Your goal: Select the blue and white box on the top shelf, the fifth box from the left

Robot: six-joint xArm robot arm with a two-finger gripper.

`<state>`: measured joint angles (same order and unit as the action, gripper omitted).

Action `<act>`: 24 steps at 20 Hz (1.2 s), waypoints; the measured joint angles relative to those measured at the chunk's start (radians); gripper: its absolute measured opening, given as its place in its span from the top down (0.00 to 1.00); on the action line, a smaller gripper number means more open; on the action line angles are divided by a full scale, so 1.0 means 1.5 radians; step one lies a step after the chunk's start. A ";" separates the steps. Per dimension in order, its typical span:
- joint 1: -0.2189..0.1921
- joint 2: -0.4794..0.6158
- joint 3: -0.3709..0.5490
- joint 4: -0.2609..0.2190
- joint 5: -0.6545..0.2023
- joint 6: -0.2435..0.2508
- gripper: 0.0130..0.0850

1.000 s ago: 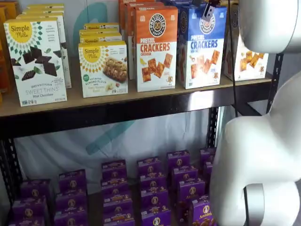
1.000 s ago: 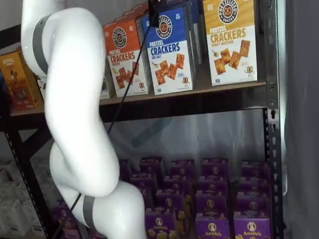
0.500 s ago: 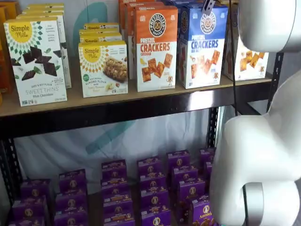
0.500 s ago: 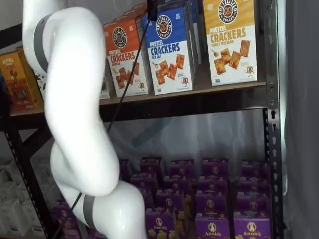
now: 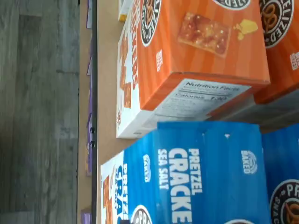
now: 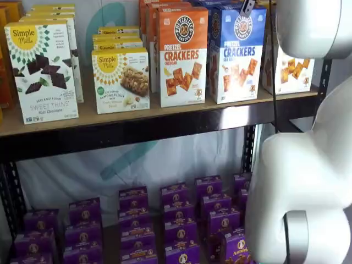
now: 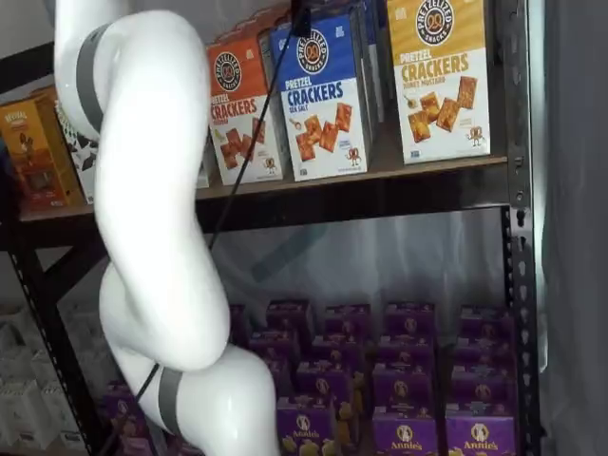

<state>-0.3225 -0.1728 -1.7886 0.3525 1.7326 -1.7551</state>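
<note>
The blue and white box (image 6: 237, 55) stands upright at the front of the top shelf (image 6: 165, 114), between an orange-and-white cracker box (image 6: 183, 55) and a yellow-topped one. It also shows in a shelf view (image 7: 326, 95) and, close up from above, in the wrist view (image 5: 201, 172). My gripper (image 6: 247, 6) shows only as a black fingertip at one shelf view's top edge, right over the blue box's top front edge. In the other shelf view the gripper (image 7: 300, 13) shows the same way, with a cable beside it. No gap between fingers shows.
More blue boxes stand behind the front one. The orange cracker box (image 5: 187, 60) sits close beside it. Simple Mills boxes (image 6: 41, 71) fill the shelf's left. Purple boxes (image 6: 176, 220) fill the lower level. My white arm (image 7: 152, 218) hangs in front of the shelves.
The black fingertip has risen a little toward the top edge above the blue box. The arm has shifted slightly sideways. The boxes have not moved.
</note>
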 joint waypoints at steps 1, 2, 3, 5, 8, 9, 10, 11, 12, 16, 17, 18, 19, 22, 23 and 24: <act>0.000 0.001 0.000 -0.002 -0.002 -0.001 0.00; 0.001 0.001 0.002 -0.005 -0.005 -0.002 0.00; 0.003 0.001 0.003 -0.008 -0.006 -0.002 0.00; 0.006 0.002 0.004 -0.014 -0.005 -0.002 0.00; 0.010 0.005 0.001 -0.021 0.001 -0.001 0.00; 0.011 0.005 0.001 -0.023 0.002 -0.001 0.00; 0.012 0.006 0.000 -0.025 0.004 -0.001 0.00; 0.013 0.007 -0.001 -0.029 0.007 -0.001 0.00; 0.014 0.007 -0.001 -0.031 0.009 -0.001 0.00; 0.018 0.007 -0.001 -0.041 0.014 -0.001 0.00; 0.019 0.007 -0.001 -0.044 0.017 -0.001 0.00; 0.019 0.008 -0.002 -0.046 0.019 -0.001 0.00; 0.019 0.008 -0.002 -0.047 0.022 -0.001 0.00; 0.019 0.007 -0.003 -0.050 0.028 -0.002 0.00; 0.019 0.006 -0.003 -0.051 0.030 -0.003 0.00; 0.019 0.006 -0.003 -0.053 0.031 -0.003 0.00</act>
<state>-0.2942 -0.1640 -1.7931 0.2736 1.7796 -1.7597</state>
